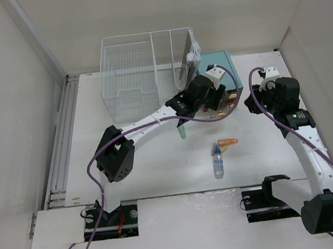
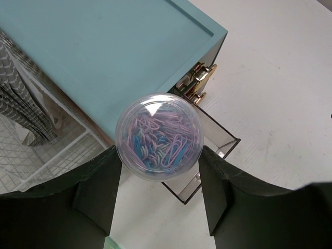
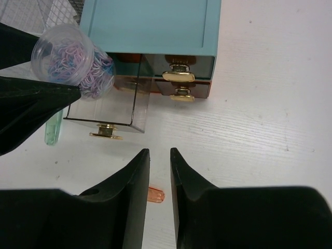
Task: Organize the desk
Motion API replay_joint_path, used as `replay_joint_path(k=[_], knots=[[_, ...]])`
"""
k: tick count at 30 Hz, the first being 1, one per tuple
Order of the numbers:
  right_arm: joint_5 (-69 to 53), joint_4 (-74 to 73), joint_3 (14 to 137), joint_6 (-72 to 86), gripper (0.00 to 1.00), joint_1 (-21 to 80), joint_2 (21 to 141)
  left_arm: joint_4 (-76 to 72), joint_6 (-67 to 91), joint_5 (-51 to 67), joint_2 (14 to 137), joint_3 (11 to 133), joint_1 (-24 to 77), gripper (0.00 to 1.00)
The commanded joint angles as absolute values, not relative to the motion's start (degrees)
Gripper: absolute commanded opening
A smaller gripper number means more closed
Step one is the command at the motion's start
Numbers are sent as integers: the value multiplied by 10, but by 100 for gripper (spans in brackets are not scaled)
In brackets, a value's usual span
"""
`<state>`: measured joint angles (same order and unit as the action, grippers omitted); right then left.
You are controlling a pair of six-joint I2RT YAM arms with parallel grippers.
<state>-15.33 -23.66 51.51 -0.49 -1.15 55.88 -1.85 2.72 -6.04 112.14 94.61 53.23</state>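
Note:
My left gripper [image 2: 159,153] is shut on a clear round tub of pink and blue paper clips [image 2: 158,136], its fingers on either side of the tub. The tub hangs over the pulled-out clear drawer [image 2: 220,140] of the teal drawer box [image 2: 104,52]. The right wrist view shows the same tub [image 3: 70,59] above that drawer [image 3: 104,111]. My right gripper [image 3: 159,151] hovers over the white desk [image 1: 159,167] in front of the box. Its jaws stand a narrow gap apart with nothing between them.
A white wire-mesh rack [image 1: 142,73] stands at the back, left of the teal box [image 1: 223,64]. A green tube [image 1: 182,133], an orange capsule-shaped piece [image 1: 229,142] and a small clear bottle [image 1: 218,163] lie on the desk. Two shut drawers carry gold handles [image 3: 179,77].

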Motion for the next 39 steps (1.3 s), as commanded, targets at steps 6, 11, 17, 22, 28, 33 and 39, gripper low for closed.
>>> replay_joint_path(k=[6,11,17,22,28,33,39], knots=[[-157,-231,546,-11,30,-15,565,-30,18,-40,1125,981,530,2],[-163,-236,546,-11,30,-15,570,-30,18,-34,1130,981,530,2],[-183,-236,546,-11,30,-15,576,-30,18,-34,1130,976,530,14],[-215,-242,546,-11,33,-15,586,-36,18,-45,1110,976,530,73],[-244,-247,546,-16,33,-15,592,-49,24,-45,1055,949,530,86],[-250,-247,546,-16,33,-26,592,-54,24,-67,1025,935,535,82],[-223,-236,541,-4,20,-32,603,-82,62,-80,938,824,561,27]])
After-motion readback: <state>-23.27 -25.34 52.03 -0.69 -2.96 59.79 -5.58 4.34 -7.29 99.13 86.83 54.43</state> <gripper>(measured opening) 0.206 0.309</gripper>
